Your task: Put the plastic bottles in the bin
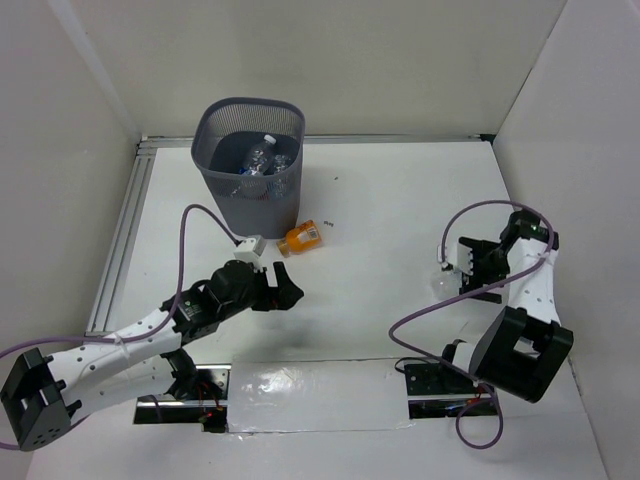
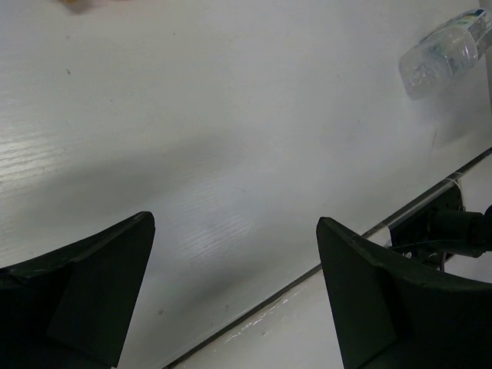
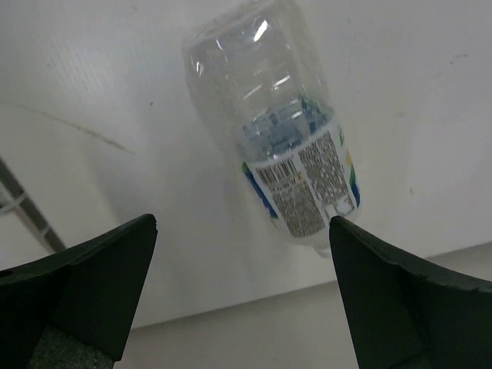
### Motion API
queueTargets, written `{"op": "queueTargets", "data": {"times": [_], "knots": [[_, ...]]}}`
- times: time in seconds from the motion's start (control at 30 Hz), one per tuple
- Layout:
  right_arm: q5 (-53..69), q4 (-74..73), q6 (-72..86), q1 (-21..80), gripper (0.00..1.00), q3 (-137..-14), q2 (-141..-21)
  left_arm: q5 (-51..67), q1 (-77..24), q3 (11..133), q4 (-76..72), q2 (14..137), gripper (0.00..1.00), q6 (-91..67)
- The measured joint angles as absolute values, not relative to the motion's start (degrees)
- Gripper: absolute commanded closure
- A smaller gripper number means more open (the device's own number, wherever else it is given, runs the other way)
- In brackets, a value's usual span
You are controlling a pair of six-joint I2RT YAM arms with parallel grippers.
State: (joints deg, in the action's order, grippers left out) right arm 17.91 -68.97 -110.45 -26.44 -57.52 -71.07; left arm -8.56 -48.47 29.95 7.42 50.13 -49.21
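Observation:
The dark grey mesh bin (image 1: 231, 172) stands at the back left with several clear bottles (image 1: 262, 160) inside. A short orange bottle (image 1: 302, 237) lies on the table just in front of the bin. My left gripper (image 1: 289, 287) is open and empty, a little in front of the orange bottle; its wrist view (image 2: 234, 221) shows only table between the jaws. A clear bottle with a blue label (image 3: 280, 131) lies on the table just ahead of my open right gripper (image 3: 242, 222), off towards the right finger. The same bottle shows in the top view (image 1: 440, 280) beside the right gripper (image 1: 462, 268).
The clear bottle also shows far off in the left wrist view (image 2: 446, 52). White walls close in the table at the back and on both sides. A metal rail (image 1: 122, 235) runs along the left edge. A taped seam (image 1: 320, 385) crosses the near edge between the arm bases.

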Motion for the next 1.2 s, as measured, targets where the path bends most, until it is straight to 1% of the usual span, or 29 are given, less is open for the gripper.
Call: {"op": "queueTargets", "data": {"times": [0.13, 0.33, 0.5, 0.63, 0.73, 0.77, 0.8, 0.9, 0.93, 0.97, 1.0, 1.1, 1.13, 1.2], "knots": [[19.0, -63.5, -112.2, -25.9, 0.0, -50.0, -70.5, -7.9, -48.4, 29.1, 7.2, 50.0, 0.01, -49.2], [20.2, -52.7, -113.2, -22.0, 0.0, -44.6, -71.6, -7.6, -48.4, 28.7, 7.3, 49.5, 0.01, -49.3], [20.8, -45.6, -113.6, -19.7, 0.0, -43.1, -75.9, -7.6, -48.4, 28.7, 7.3, 48.8, 0.02, -49.5], [20.8, -44.0, -113.7, -18.2, 0.0, -43.0, -80.7, -7.6, -48.4, 28.7, 7.4, 48.8, 0.02, -49.6], [20.7, -43.8, -113.7, -17.7, 0.1, -43.8, -82.8, -7.6, -48.4, 28.7, 7.5, 48.8, 0.02, -49.8], [20.7, -43.9, -113.7, -17.7, 0.15, -44.4, -83.5, -7.6, -48.4, 28.7, 7.6, 48.8, 0.02, -49.8], [20.7, -44.3, -113.7, -17.5, 0.3, -45.2, -84.6, -7.6, -48.4, 28.7, 7.6, 48.8, 0.02, -49.8], [21.1, -45.8, -113.9, -17.3, 0.5, -49.4, -88.6, -7.6, -48.4, 28.7, 7.7, 48.8, 0.02, -49.8], [21.6, -46.5, -113.8, -17.2, 0.6, -51.1, -89.6, -7.6, -48.4, 28.7, 7.7, 48.8, 0.02, -49.9], [22.4, -47.3, -113.8, -17.0, 0.65, -53.0, -90.5, -7.6, -48.4, 28.7, 7.7, 48.8, 0.02, -49.9], [23.3, -48.6, -113.9, -16.6, 0.67, -55.2, -90.9, -7.6, -48.4, 28.7, 7.8, 48.8, 0.02, -49.8], [28.7, -53.4, -110.1, -12.4, 0.67, -66.2, -91.2, -7.6, -48.4, 28.7, 8.0, 48.9, 0.02, -49.8], [31.0, -54.3, -107.3, -10.3, 0.69, -70.9, -91.3, -7.6, -48.4, 28.7, 7.9, 48.9, 0.02, -49.8], [36.1, -53.6, -97.1, -4.6, 0.69, -82.7, -91.6, -7.3, -48.4, 28.7, 7.7, 49.9, 0.02, -49.6]]}}
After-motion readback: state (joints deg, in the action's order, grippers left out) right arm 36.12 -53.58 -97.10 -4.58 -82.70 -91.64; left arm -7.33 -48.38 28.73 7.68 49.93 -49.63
